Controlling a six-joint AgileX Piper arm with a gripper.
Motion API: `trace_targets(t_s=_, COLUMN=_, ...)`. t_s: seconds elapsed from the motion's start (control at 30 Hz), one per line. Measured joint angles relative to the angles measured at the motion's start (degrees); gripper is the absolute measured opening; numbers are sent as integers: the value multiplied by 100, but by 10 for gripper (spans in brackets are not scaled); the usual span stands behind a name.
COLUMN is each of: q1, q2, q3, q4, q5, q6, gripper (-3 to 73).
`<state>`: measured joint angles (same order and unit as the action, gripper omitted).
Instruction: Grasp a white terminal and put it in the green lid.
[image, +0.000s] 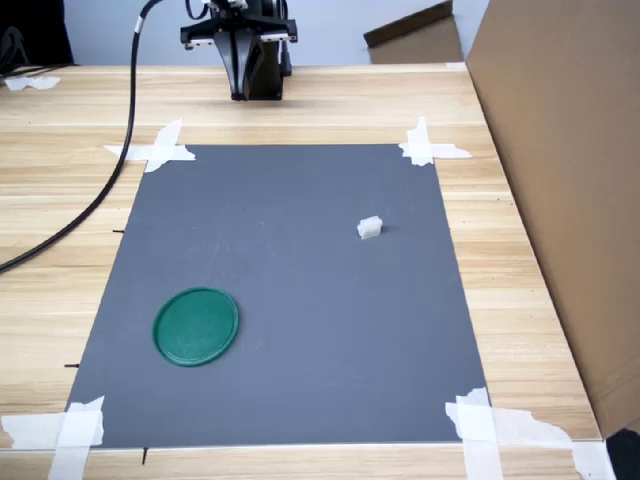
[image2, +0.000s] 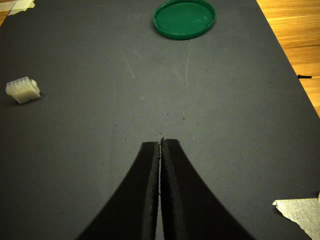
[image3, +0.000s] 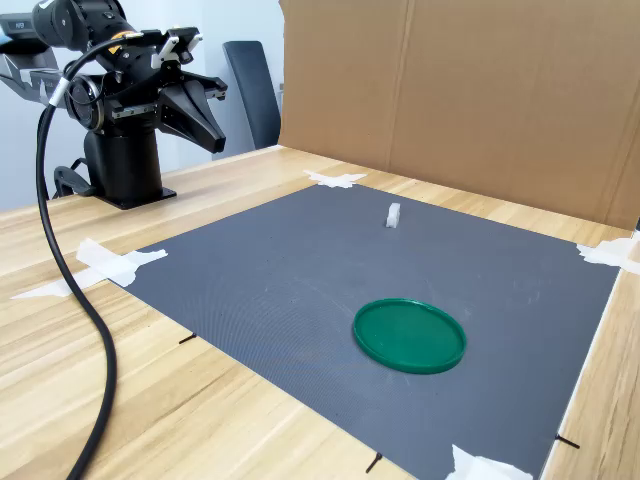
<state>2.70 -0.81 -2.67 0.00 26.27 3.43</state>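
The hand (image2: 160, 144) is closed and holds nothing. The white terminal (image: 369, 229) sits on the gray mat (image: 300, 250), well apart from the green lid (image: 196, 327). It is tiny, so a closed hand could just knock it away.

Matt grey mat (image: 300, 300), fine-grained and faintly scuffed, on pale varnished wood table (image: 60, 110). Green lid (image: 196, 327) is glossy smooth plastic. White terminal (image: 369, 229) looks milky, translucent plastic. Gripper (image2: 160, 147) pads are black and rough. Plain brown cardboard (image3: 480, 90) behind.
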Motion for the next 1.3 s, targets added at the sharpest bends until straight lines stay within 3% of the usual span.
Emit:
trace_targets(t_s=0.4, q1=0, q2=111, q3=-94, q4=194, q5=-232, q6=-28, gripper=-28)
trace_targets(t_s=0.7, q1=0, q2=1947, q3=-1211, q4=214, q5=-231, q6=-1158, gripper=-28)
trace_targets(t_s=1.0, q1=0, q2=3785, q3=-2837, q4=653, q5=1207, q6=-2486, gripper=-28)
trace_targets(t_s=1.17, q1=14, q2=4354, q3=-3567, q4=1069, q5=1921, q6=-3199, gripper=-28)
trace_targets(t_s=1.3, q1=583, q2=5105, q3=-4191, q4=1010, q5=2116, q6=-3592, gripper=-28)
